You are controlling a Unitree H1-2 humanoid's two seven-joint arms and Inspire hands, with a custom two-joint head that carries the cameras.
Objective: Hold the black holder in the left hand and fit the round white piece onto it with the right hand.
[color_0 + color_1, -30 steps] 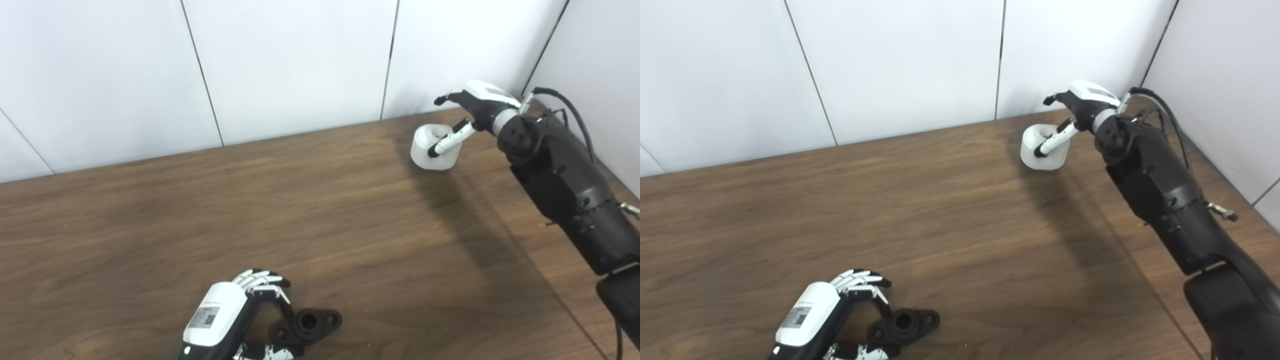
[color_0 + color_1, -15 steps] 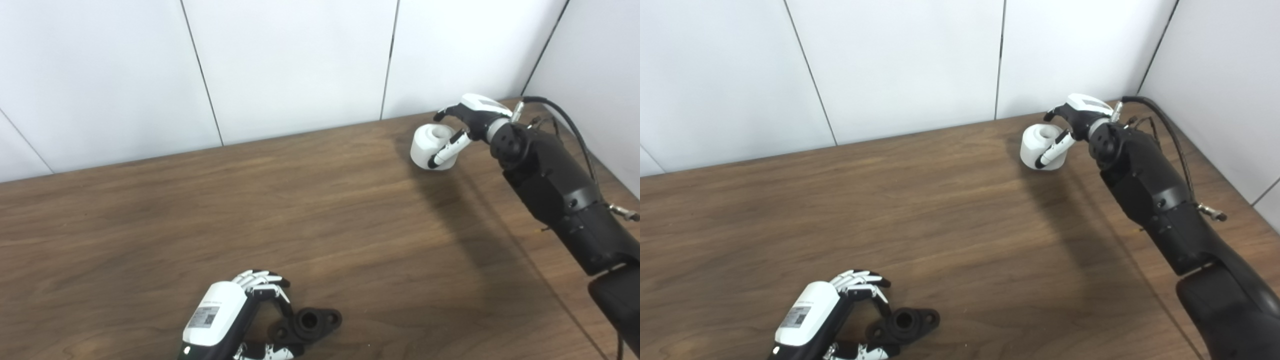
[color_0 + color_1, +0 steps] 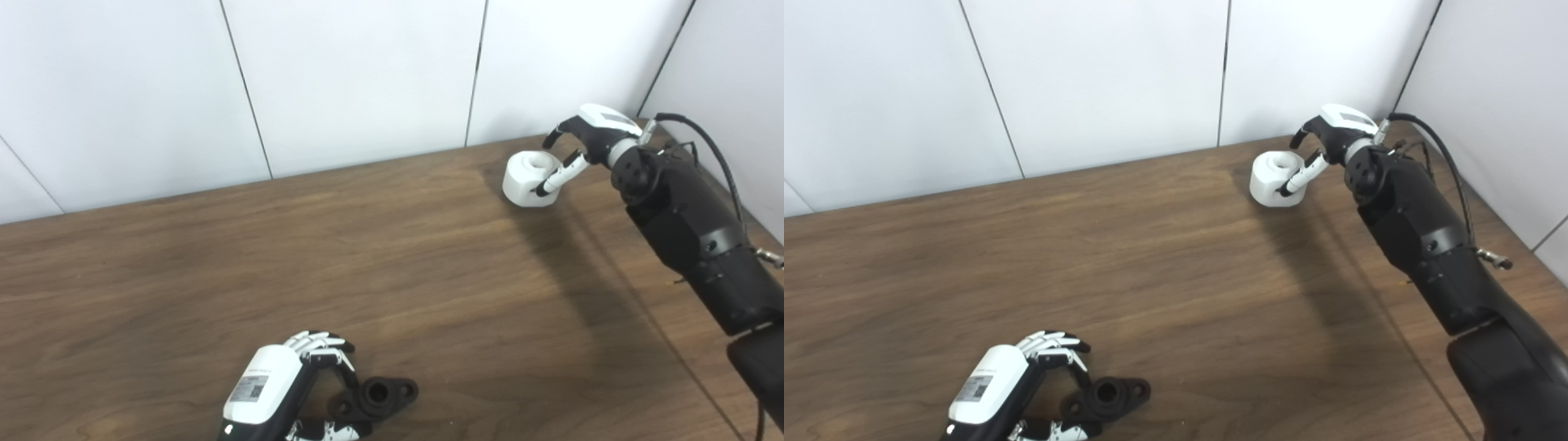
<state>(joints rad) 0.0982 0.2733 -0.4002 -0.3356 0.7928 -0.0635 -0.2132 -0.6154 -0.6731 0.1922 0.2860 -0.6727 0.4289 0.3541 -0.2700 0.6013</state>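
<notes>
The right hand [image 3: 585, 131] is at the far right corner of the table [image 3: 245, 257], curled round the round white piece [image 3: 528, 179]. The thumb lies across the near side of the piece and the other fingers arch over its far side, so it looks like a grasp, but I can't tell if the far-side fingers actually press on it. The piece seems to sit on the table, w/ its centre hole facing up.

The left hand [image 3: 995, 392] is at the near edge, well apart from the right. Its fingers cup round the black holder [image 3: 1107, 395], whose left end is between the thumb and the index finger. The thumb reaches under the holder's near end, but it's unclear whether this hand is gripping it.

Risks from here:
- The piece is smooth and wide vs. the hand's span. If only the thumb bears on it, the piece likely slips or rolls out on lift.
- The wall is near behind the right hand, so a push could shove the piece against it.
- The left hand is at one end of the holder. I can't tell if it has a grip there, but an off-centre one would probably let the holder skid away.
- If the holder is held tilted, the bore won't line up w/ the piece and the fit could jam.
</notes>
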